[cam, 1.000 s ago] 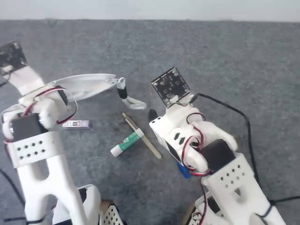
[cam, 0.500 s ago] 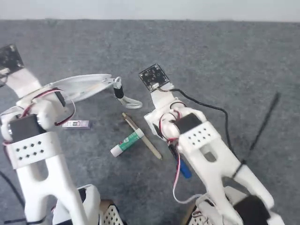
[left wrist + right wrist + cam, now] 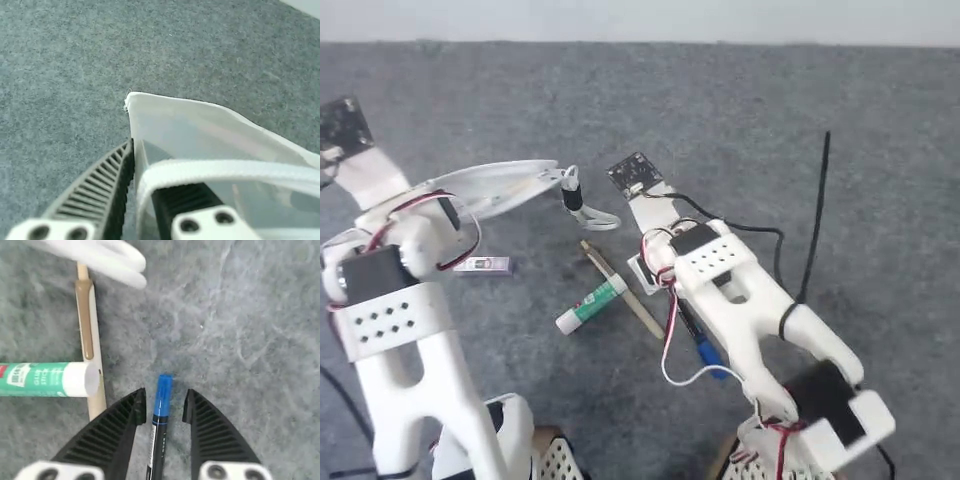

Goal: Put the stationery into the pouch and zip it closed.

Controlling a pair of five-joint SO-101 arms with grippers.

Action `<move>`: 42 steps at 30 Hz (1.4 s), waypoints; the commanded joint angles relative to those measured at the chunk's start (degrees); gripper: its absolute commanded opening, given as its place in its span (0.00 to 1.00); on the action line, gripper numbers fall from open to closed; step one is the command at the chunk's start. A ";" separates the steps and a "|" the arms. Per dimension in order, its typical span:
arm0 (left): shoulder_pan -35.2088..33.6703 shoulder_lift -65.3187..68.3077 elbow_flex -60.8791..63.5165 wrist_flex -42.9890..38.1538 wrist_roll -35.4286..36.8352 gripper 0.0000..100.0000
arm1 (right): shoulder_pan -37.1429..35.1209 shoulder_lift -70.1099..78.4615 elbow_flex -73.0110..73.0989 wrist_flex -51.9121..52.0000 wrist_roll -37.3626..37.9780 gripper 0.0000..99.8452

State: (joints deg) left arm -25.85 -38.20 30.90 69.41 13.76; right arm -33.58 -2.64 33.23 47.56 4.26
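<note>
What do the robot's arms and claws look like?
The left arm and right arm are chunky white plastic with black motor blocks and rows of little round holes. Thin red and white wires loop along them, and a black cable trails off the right one. The left claw and right claw have dark ribbed fingers.

The right gripper (image 3: 164, 394), fingers spread, straddles a blue pen (image 3: 161, 407) on the grey table (image 3: 240, 330). Beside it a glue stick (image 3: 45, 379) touches a tan pen (image 3: 89, 340), near a white strap loop (image 3: 100, 255).
</note>
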 commanded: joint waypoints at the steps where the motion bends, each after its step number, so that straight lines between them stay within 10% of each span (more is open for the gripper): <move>1: -0.18 -0.35 -0.48 -0.35 -0.79 0.01 | 0.66 1.71 -4.31 0.31 0.70 0.13; 42: -0.18 -0.70 1.01 -0.35 -0.79 0.01 | 2.15 16.04 -22.95 17.27 0.35 0.01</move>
State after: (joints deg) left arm -25.85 -38.46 31.96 69.41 13.76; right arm -32.18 18.90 10.46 64.18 4.53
